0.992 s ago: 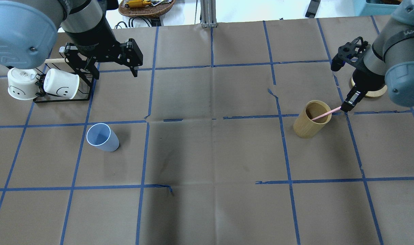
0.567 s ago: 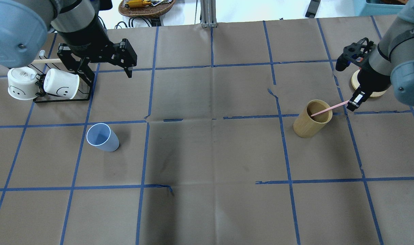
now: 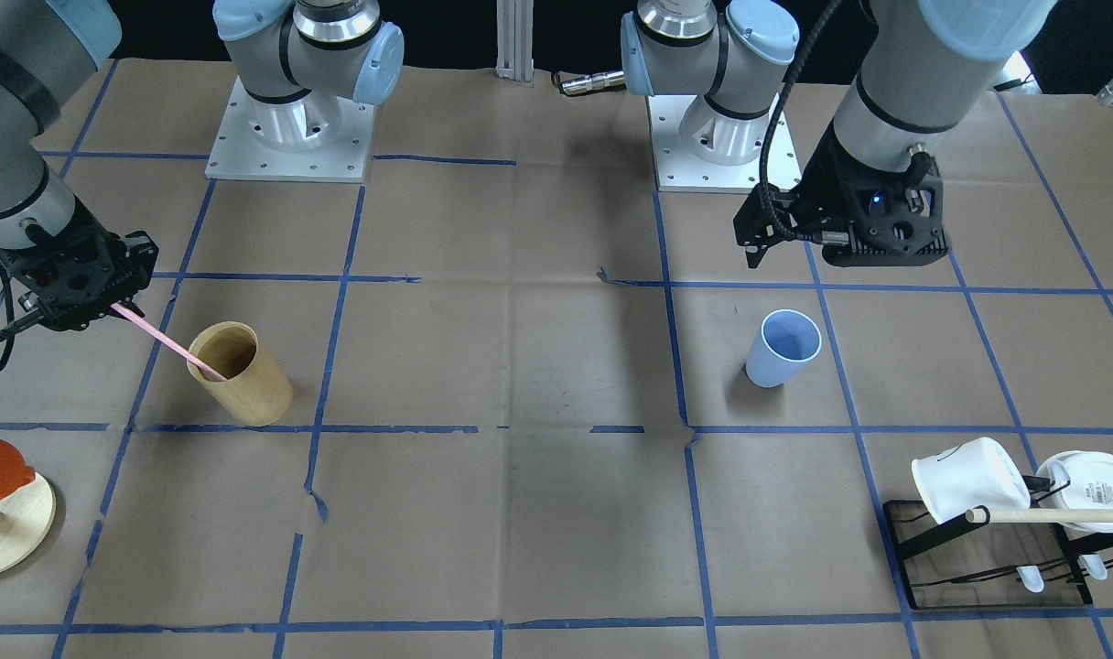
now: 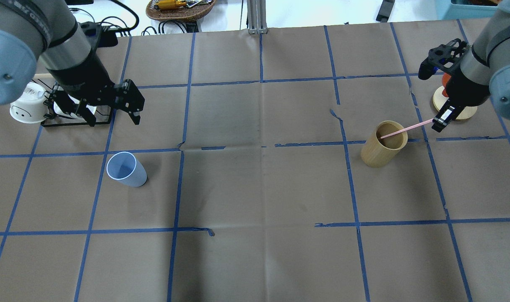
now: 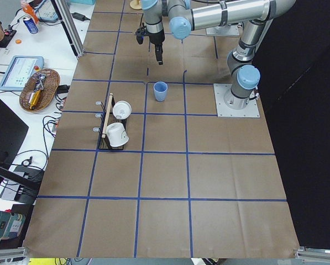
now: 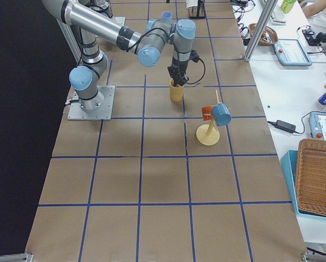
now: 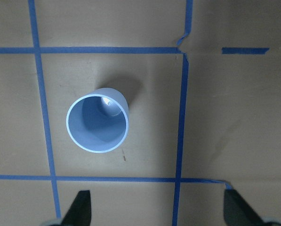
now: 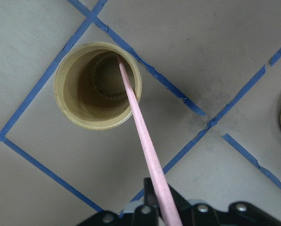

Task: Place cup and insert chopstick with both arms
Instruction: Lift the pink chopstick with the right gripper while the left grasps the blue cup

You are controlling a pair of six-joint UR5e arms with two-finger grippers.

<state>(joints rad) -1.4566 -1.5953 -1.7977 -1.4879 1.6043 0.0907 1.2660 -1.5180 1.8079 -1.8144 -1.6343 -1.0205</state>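
The light-blue cup (image 4: 126,169) stands upright on the table's left half; it also shows in the front view (image 3: 783,348) and in the left wrist view (image 7: 98,123). My left gripper (image 4: 112,119) is open and empty, hovering just beyond the cup and above it. My right gripper (image 4: 441,117) is shut on the upper end of the pale-pink chopstick (image 4: 406,129). The stick slants down, and its lower end sits inside the tan wooden cylinder (image 4: 383,144), as the right wrist view shows: chopstick (image 8: 140,127), cylinder (image 8: 65,89).
A black wire rack (image 3: 977,567) with white smiley mugs (image 4: 22,110) and a wooden rod stands at the far left, right behind my left gripper. A round wooden stand (image 4: 438,100) with an orange piece lies under my right arm.
My left arm has moved down toward the blue cup. My right gripper has closed on the chopstick.
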